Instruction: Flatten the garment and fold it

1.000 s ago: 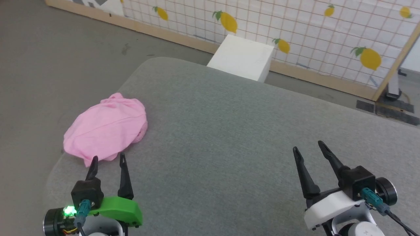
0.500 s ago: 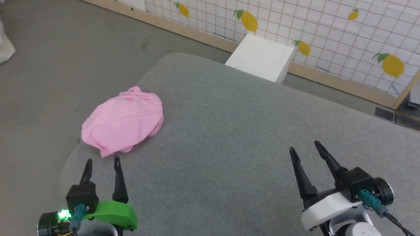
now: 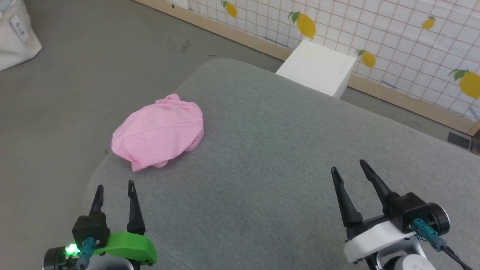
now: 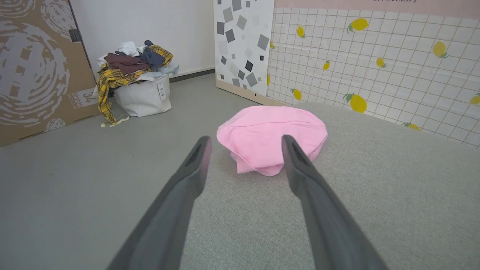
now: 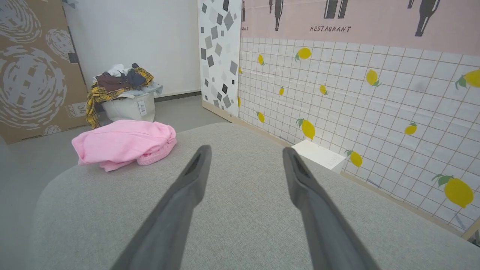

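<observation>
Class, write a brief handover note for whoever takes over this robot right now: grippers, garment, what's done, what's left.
Left gripper: open, empty, just short of the garment.
Right gripper: open, empty, far off to the garment's right.
Garment: crumpled in a heap near the left edge of the grey padded surface.
Done: nothing yet.
Left: grasp it, spread it flat, fold it.

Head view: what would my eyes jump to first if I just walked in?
The bright pink garment stands out most, bunched in a lump near the left edge of the grey padded surface. Two open pincers point up from the bottom: the left pincer just short of the lump, and the right pincer far off to the side. Behind them runs a white grid-patterned wall dotted with yellow lemons.
</observation>
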